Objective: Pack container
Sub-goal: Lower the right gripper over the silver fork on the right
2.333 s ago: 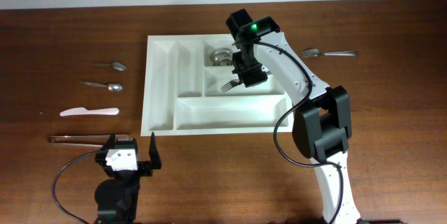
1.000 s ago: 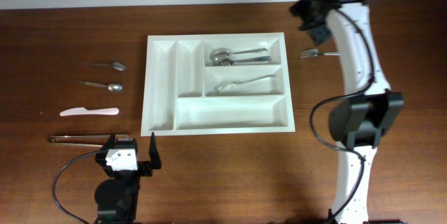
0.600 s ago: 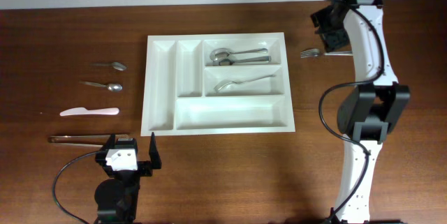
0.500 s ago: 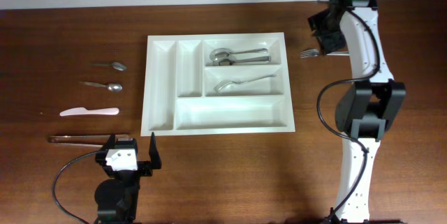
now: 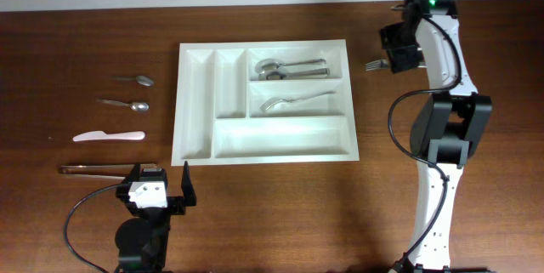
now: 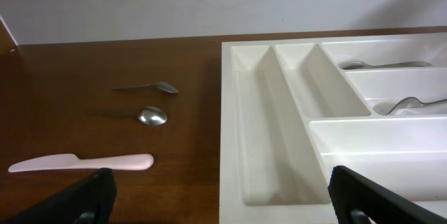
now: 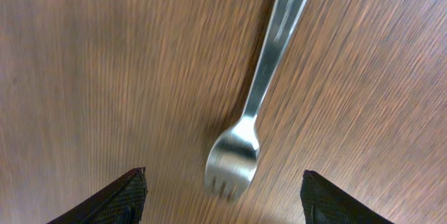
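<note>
The container (image 5: pixel 280 139) is a white compartment tray in the middle of the table, also seen in the left wrist view (image 6: pixel 279 133). Spoons (image 5: pixel 289 69) lie in its far right compartment and a fork (image 5: pixel 293 100) in the one below. Another fork (image 5: pixel 376 65) lies on the wood right of the tray. My right gripper (image 5: pixel 399 50) hangs just over it, open. In the right wrist view the fork's tines (image 7: pixel 234 165) sit between the two fingertips of the right gripper (image 7: pixel 223 199), untouched. My left gripper (image 5: pixel 161 190) rests open at the front left, nothing in it (image 6: pixel 222 199).
Left of the tray lie two small spoons (image 5: pixel 136 79) (image 5: pixel 127 103), a pale knife (image 5: pixel 108 136) and metal tongs (image 5: pixel 98 169). The same spoons (image 6: pixel 150 87) (image 6: pixel 150 116) and knife (image 6: pixel 80 162) show in the left wrist view. The table's back edge runs close behind the right gripper.
My right gripper left a fork in the tray's middle compartment, swung right and came down over the fork on the table. Its jaws opened wide. The left arm stayed still.
</note>
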Motion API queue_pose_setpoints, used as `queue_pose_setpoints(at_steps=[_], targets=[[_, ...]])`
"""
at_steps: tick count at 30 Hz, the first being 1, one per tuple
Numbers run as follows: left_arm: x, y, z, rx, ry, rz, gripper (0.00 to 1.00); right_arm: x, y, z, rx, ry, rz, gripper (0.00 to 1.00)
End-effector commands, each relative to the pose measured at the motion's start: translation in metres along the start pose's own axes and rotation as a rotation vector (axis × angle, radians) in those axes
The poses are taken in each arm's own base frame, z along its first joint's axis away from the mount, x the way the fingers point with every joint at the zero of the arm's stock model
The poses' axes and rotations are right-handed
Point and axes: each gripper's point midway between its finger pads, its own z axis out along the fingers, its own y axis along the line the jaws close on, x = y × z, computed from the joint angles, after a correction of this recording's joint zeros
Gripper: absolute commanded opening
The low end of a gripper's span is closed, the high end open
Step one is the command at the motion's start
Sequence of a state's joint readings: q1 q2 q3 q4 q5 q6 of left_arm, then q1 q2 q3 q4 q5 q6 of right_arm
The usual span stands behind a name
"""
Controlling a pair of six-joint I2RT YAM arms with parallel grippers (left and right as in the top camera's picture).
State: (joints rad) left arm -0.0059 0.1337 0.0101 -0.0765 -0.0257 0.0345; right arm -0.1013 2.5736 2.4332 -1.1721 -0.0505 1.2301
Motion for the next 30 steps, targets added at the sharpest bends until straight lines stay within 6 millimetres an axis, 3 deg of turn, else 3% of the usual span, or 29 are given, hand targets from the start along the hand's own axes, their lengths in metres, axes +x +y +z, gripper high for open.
queue_pose_setpoints(at_steps=[1,18,20,25,26,30], targets=[[0.0,-0.002,0.0,0.014,0.0,0.012,0.99,-0.01,-0.012,0.015,0.032,0.0,0.031,0.71],[0.0,-0.002,0.0,0.014,0.0,0.012,0.99,-0.013,-0.031,0.048,0.083,0.009,0.036,0.69],[0.0,-0.002,0.0,0.014,0.0,0.012,0.99,-0.012,-0.034,0.053,0.094,0.015,0.036,0.6],[0.0,-0.002,0.0,0.014,0.0,0.012,0.99,-0.009,-0.036,0.056,0.097,0.03,0.003,0.08],[0.0,-0.002,0.0,0.014,0.0,0.012,0.99,-0.01,-0.036,0.056,0.097,0.031,-0.007,0.04],[0.0,-0.002,0.0,0.014,0.0,0.012,0.99,-0.009,-0.04,0.056,0.115,0.037,-0.01,0.04]])
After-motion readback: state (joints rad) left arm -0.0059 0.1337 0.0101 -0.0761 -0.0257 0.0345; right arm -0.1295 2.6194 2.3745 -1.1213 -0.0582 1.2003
